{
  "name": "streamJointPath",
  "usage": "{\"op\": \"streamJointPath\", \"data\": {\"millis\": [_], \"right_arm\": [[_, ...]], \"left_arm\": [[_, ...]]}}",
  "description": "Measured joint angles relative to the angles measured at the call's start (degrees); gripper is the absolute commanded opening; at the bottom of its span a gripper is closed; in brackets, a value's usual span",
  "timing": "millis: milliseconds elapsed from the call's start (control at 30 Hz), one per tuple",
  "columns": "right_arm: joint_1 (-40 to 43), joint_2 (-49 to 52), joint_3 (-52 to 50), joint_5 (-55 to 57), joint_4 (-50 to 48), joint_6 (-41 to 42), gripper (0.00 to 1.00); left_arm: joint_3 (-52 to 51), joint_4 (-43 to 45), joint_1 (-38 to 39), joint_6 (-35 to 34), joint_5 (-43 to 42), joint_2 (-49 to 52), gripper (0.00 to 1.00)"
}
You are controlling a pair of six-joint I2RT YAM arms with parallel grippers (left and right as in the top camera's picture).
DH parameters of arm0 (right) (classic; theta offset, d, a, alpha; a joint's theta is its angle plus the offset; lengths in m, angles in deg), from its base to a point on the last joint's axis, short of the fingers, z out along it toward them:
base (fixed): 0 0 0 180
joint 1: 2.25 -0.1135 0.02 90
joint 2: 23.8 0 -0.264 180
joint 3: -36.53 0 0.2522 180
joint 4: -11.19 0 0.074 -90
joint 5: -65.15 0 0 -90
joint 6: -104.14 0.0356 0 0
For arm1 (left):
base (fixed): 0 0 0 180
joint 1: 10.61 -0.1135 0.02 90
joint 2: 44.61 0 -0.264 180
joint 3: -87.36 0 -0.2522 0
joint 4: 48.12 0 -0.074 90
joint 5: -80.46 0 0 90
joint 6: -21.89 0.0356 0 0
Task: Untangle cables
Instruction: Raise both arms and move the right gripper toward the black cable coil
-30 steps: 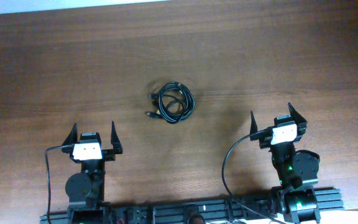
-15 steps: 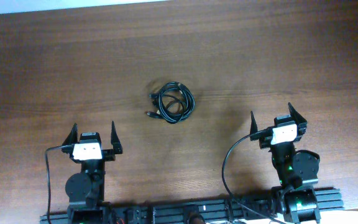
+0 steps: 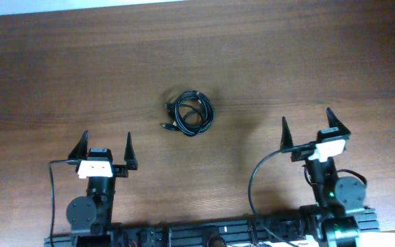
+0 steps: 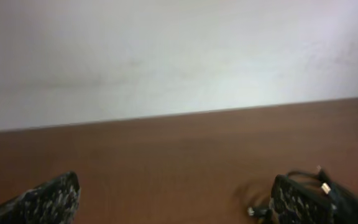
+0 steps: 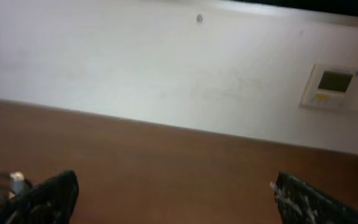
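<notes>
While both arms sit at the near edge, table [image 3: 307, 62]: dark brown wood, filling the overhead view.
Wall [image 4: 179, 56]: pale and plain, rising behind the table's far edge in both wrist views.
Left gripper [image 3: 106, 137]: near-left of the table, fingers spread wide, holding nothing, well apart from the cables.
Right gripper [image 3: 307, 116]: near-right, fingers likewise spread wide and empty, angled slightly toward the left, well apart from the cables.
Cables [image 3: 190, 114]: thin black cords wound into one small coil, lying on the table's middle, between the two arms and farther out than both.
Wall panel [image 5: 333, 86]: small white box with a display, upper right in the right wrist view.
Plug ends [image 3: 164, 125]: small metallic tips poking out on the coil's left side.
</notes>
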Motion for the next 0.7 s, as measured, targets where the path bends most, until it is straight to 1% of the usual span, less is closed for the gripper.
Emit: {"op": "streamJointPath", "data": {"millis": [67, 100, 167, 200, 333, 433, 467, 533, 567, 600, 700], "right_arm": [[0.00, 0.61, 4.76, 0.04, 5.22, 1.09, 0.99], [0.00, 1.77, 8.76, 0.26, 10.40, 1.64, 0.99], [0.00, 4.52, 15.74, 0.79, 16.87, 2.16, 0.99], [0.00, 6.58, 20.24, 0.98, 20.79, 2.38, 0.99], [-0.04, 14.38, 33.31, 1.49, 33.33, 3.43, 0.99], [-0.04, 21.33, 43.34, 0.61, 45.77, 4.20, 0.99], [-0.07, 23.10, 45.79, -0.04, 48.15, 4.26, 0.99], [-0.09, 27.21, 51.76, -2.82, 54.05, 4.63, 0.99], [-0.11, 28.35, 53.72, -4.22, 55.45, 4.70, 0.99], [-0.11, 30.36, 57.57, -8.26, 57.75, 5.09, 0.99], [-0.09, 31.12, 60.61, -16.81, 58.97, 5.31, 0.99]], "left_arm": [[4.59, -4.02, 0.00, -0.09, -0.46, 1.31, 0.99], [7.98, -7.48, 0.00, -0.09, -0.59, 2.38, 0.99], [16.59, -14.29, 0.00, -0.11, -0.83, 5.90, 0.99], [20.15, -16.00, 0.00, -0.09, -0.92, 7.65, 0.99], [37.46, -31.47, 0.00, -0.11, -3.15, 17.03, 0.99], [47.15, -41.13, 0.00, -0.07, -4.35, 23.23, 0.99], [50.69, -44.98, 0.00, -0.09, -4.68, 25.70, 0.99], [56.63, -49.81, 0.00, -0.11, -5.79, 30.18, 0.99], [58.58, -51.58, 0.00, -0.09, -6.60, 31.63, 0.99], [62.53, -55.36, -0.07, -0.09, -9.62, 34.45, 0.99], [65.18, -59.28, -0.11, -0.09, -14.45, 35.91, 0.99]]}}
